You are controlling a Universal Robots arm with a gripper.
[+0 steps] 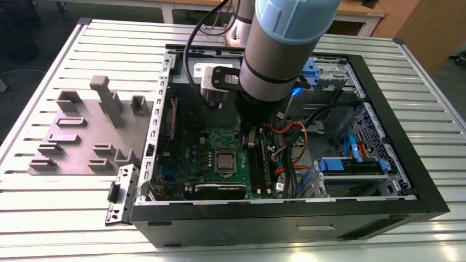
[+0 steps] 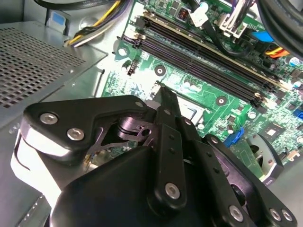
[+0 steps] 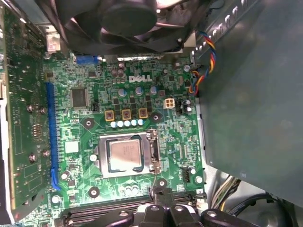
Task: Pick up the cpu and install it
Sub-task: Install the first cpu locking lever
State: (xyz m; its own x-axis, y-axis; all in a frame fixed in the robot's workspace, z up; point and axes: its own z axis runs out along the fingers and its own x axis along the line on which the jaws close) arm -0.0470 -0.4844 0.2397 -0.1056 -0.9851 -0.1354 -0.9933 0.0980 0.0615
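CPU seated in its socket, gripper poised just above the board.

Inside the open computer case (image 1: 429, 202) the arm hung low over the green motherboard (image 3: 142, 94), and the gripper (image 3: 161, 196) sat near the socket frame (image 3: 154, 153), fingers drawn together to a narrow point with nothing between them, a stance that suited backing off from a placed part. The cpu (image 3: 124, 155) lay flat within that frame, a small square with a pale metal top and darker rim.
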